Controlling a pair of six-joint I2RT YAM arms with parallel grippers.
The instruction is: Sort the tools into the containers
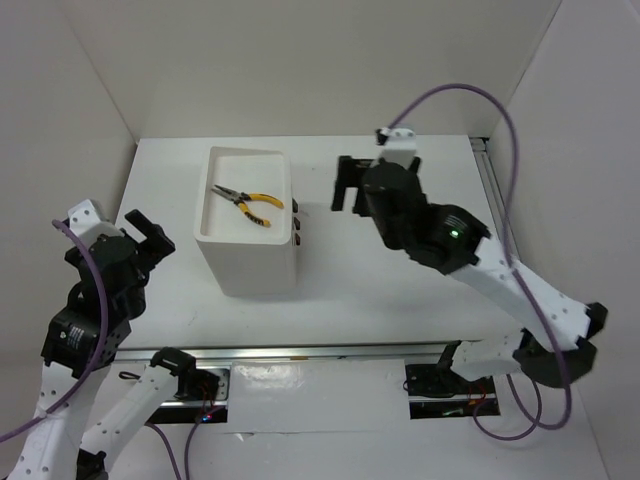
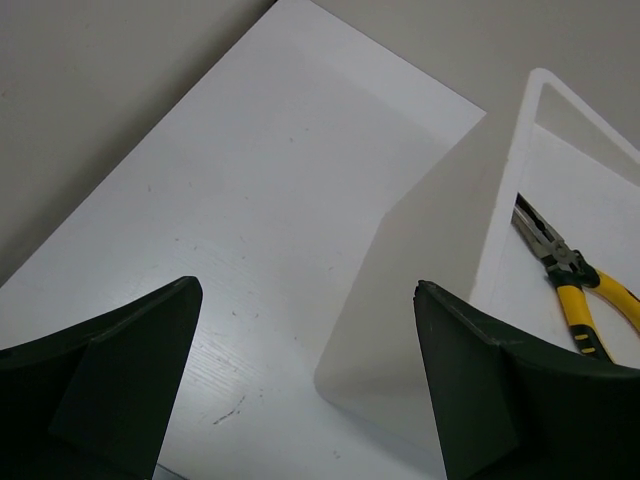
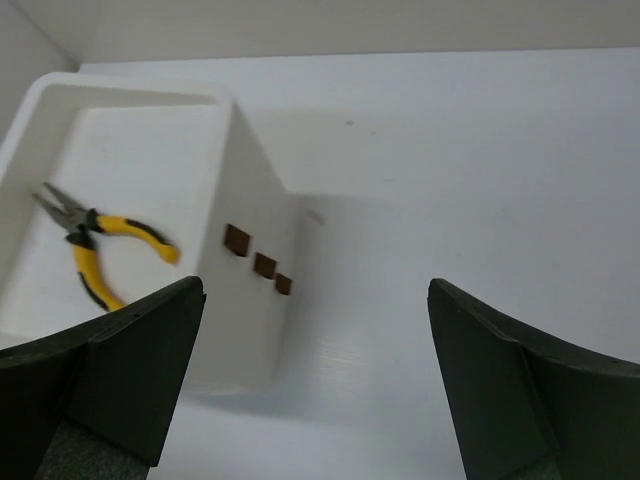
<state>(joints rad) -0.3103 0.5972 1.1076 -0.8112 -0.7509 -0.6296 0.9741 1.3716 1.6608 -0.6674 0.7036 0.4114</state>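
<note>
A: Where are the yellow-handled pliers?

B: They lie flat in the recessed top tray of the white box. The thin nose points to the far left and the handles lie toward the near right. The handles are a little spread.

A: And where does the box stand?

B: On the white table, left of the middle. On its right side there are three dark brown knobs in a row. They sit close to the wall, but I cannot make out the drawer fronts.

A: What about the left gripper?

B: It is to the left of the box, apart from it. In its wrist view the two dark fingers stand wide apart, with only the table and the left wall of the box between them. It holds nothing.

A: And the right gripper?

B: It hangs to the right of the box, at the far end, not touching it. Its fingers are also spread wide and it has nothing in them. Its wrist camera looks down on the tray, the pliers and the knobs.
</note>
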